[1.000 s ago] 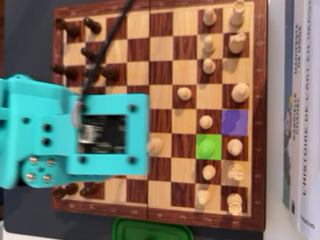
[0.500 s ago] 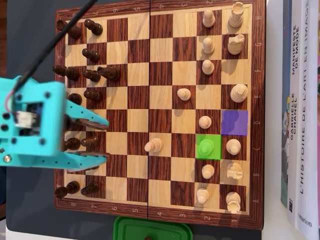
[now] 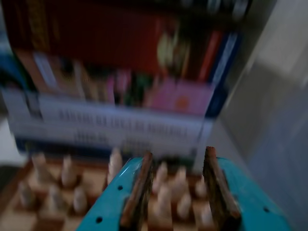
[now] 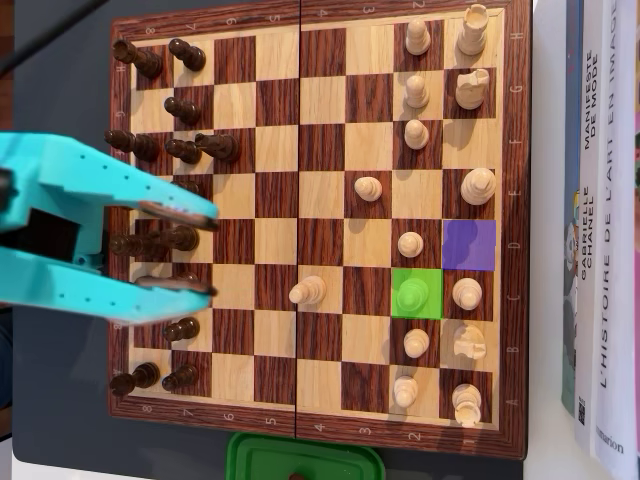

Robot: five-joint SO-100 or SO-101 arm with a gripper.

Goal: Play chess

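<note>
While the chessboard (image 4: pixel 320 420) lies flat on the desk, its light pieces (image 4: pixel 415 135) crowd the right side in the overhead view and the dark pieces (image 4: pixel 185 150) the left; one square is tinted green (image 4: pixel 417 294), with a purple one (image 4: pixel 469 245) diagonally beside it. The teal gripper (image 4: pixel 195 250) hangs over the dark side, jaws spread and empty. Books (image 4: pixel 600 230) lie along the board's right edge
</note>
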